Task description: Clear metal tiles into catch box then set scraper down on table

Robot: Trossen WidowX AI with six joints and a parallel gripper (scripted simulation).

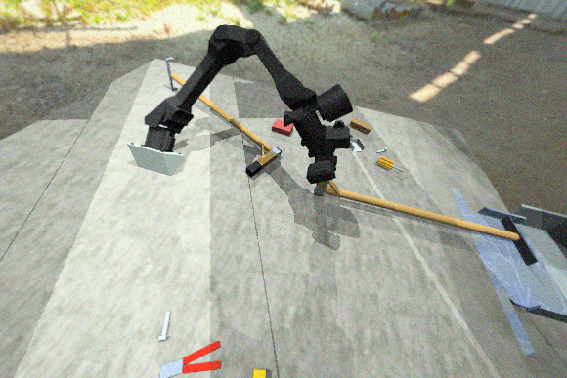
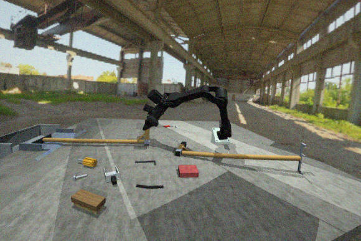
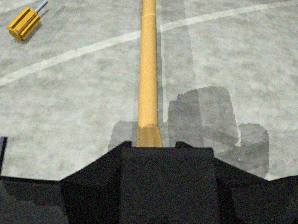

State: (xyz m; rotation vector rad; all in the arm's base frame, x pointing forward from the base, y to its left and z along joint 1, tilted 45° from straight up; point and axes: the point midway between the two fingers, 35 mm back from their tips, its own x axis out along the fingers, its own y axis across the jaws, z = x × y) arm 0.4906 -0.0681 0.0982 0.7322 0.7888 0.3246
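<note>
Right, clamped firmly on the long scraper [image 1: 420, 213] [image 2: 96, 141] [image 3: 148, 70], gripper [image 1: 322, 182] [image 2: 146, 128] [image 3: 153, 148] shut around the wooden grip at the near end. Now keep that grip upright and the wrist steady; with so long a shaft, any small twist probably swings the blade [image 1: 520, 241] [image 2: 38, 139] wide. Following the shaft out, reaching the blade over the steel bench plate [image 1: 505, 272] [image 2: 50, 154]. Can't tell whether it's pressed flat. Probably mid-backstroke: best to pull straight, low and slow, square to the stroke, without digging in or riding over a tile. Can't make out any metal tiles. Farther still, reaching the catch box [image 1: 542, 221] [image 2: 20, 132], cut off by the view's edge, walls showing; no telling what's inside.
</note>
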